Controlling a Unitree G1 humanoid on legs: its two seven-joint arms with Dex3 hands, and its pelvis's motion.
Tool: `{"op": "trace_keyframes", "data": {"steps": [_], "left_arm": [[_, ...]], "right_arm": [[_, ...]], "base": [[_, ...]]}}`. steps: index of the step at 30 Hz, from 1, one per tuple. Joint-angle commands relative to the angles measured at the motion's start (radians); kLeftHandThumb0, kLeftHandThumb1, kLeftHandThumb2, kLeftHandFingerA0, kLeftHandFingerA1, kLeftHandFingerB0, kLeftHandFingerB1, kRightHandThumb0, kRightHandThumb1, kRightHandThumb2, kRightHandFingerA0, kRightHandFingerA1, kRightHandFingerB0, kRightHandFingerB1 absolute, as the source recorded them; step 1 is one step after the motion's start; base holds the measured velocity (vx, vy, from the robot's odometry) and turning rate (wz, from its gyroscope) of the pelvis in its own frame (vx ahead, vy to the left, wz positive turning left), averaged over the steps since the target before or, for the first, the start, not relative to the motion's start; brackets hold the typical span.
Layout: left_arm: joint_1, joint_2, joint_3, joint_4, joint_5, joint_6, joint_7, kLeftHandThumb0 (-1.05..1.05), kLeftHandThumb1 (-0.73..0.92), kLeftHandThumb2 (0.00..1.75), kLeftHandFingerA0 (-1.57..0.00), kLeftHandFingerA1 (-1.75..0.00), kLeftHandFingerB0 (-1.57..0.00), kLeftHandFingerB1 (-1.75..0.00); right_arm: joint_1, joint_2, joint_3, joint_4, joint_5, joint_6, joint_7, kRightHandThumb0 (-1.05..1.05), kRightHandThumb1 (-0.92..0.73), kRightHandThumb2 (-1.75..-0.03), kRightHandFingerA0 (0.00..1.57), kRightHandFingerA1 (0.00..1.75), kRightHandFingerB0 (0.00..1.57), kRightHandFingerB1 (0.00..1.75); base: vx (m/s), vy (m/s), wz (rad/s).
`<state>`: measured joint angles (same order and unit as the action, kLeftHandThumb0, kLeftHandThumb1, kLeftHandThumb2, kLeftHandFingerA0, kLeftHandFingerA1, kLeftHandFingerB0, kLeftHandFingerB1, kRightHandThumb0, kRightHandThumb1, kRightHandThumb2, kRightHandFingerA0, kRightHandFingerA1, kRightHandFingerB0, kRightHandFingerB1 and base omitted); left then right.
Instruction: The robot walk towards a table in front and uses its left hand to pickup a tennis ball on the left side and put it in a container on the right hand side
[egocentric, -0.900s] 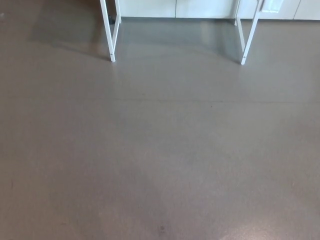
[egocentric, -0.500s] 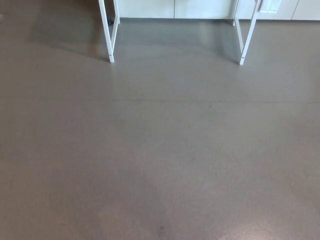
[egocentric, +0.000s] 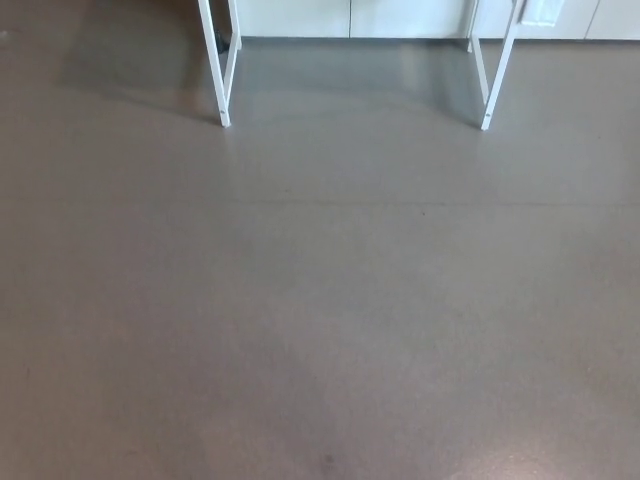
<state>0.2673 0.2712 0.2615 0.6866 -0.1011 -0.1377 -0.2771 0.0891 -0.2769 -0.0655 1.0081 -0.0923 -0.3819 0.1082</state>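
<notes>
Almost nothing changes across the last second. The whole picture drifts by a hair, with the plain grey-brown floor (egocentric: 320, 300), its small dark speck (egocentric: 326, 461) and the far furniture shifting together. I read that as my head camera swaying, not as anything in the room moving. The white metal-framed table shows only as its slanted left leg (egocentric: 213, 60) and right leg (egocentric: 501, 62) at the top edge, with pale cabinet fronts (egocentric: 400, 15) behind them. The legs sit about where they did a moment ago, so I judge the walk has gained hardly any ground. A wide stretch of bare floor lies between me and the table.

The tennis ball is not in view and neither is the container. Both presumably sit on the tabletop above the frame, so I cannot place the ball beyond the task's word that it is on the left. A ball has no long axis or heading to report. The table's front runs straight across the picture, squarely facing me.

Neither the left hand nor the right hand shows, so I cannot tell whether the fingers are released or clenched.
</notes>
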Motion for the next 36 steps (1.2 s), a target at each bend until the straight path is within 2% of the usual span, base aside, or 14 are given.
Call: {"op": "trace_keyframes", "data": {"steps": [1,7,17,32,33,34,35,36], "left_arm": [[0.003,0.010,0.008,0.012,-0.013,-0.028,-0.005,-0.37,0.58,0.58,-0.51,-0.46,-0.31,-0.36],[0.003,0.015,0.005,0.016,-0.006,-0.037,-0.004,-0.38,0.58,0.58,-0.52,-0.46,-0.31,-0.36],[0.001,0.015,0.003,0.018,-0.007,-0.046,-0.001,-0.38,0.58,0.58,-0.54,-0.47,-0.33,-0.37],[-0.012,0.018,-0.002,0.045,0.001,-0.073,0.000,-0.38,0.57,0.57,-0.54,-0.47,-0.34,-0.37],[-0.015,0.019,-0.004,0.050,0.004,-0.077,0.003,-0.46,0.45,0.75,-0.49,-0.56,-0.30,-0.48],[-0.016,0.019,-0.004,0.051,0.004,-0.078,0.004,-0.46,0.45,0.75,-0.49,-0.56,-0.30,-0.48],[-0.016,0.020,-0.007,0.051,0.008,-0.077,0.008,-0.39,0.57,0.57,-0.56,-0.47,-0.36,-0.37],[-0.014,0.019,-0.008,0.048,0.009,-0.076,0.012,-0.46,0.46,0.75,-0.53,-0.57,-0.30,-0.47]], "right_arm": [[-0.008,-0.017,0.004,0.007,0.000,-0.008,0.003,-0.56,-0.47,-0.81,0.69,0.58,0.45,0.50],[-0.008,-0.015,0.002,0.001,0.009,-0.006,0.007,-0.56,-0.47,-0.81,0.71,0.59,0.46,0.51],[-0.009,-0.017,0.008,-0.004,0.004,-0.002,0.002,-0.56,-0.47,-0.81,0.70,0.58,0.46,0.51],[-0.014,-0.018,0.008,-0.006,0.007,0.004,0.013,-0.57,-0.47,-0.81,0.70,0.59,0.46,0.51],[-0.016,-0.017,0.008,-0.006,0.007,0.008,0.011,-0.57,-0.47,-0.81,0.70,0.59,0.46,0.51],[-0.017,-0.017,0.008,-0.006,0.007,0.009,0.011,-0.57,-0.47,-0.81,0.70,0.59,0.46,0.51],[-0.017,-0.017,0.009,-0.005,0.006,0.008,0.010,-0.57,-0.47,-0.81,0.69,0.59,0.46,0.51],[-0.018,-0.017,0.009,-0.002,0.006,0.006,0.009,-0.57,-0.47,-0.81,0.70,0.59,0.46,0.51]], "base": [[-0.11,-0.043,0.09],[0.02,0.063,-0.06],[0.16,0.271,0.04],[0.21,-0.159,0.12],[0.18,-0.118,-0.05],[0.15,-0.080,-0.03],[0.14,-0.035,-0.10],[0.16,-0.011,-0.15]]}}
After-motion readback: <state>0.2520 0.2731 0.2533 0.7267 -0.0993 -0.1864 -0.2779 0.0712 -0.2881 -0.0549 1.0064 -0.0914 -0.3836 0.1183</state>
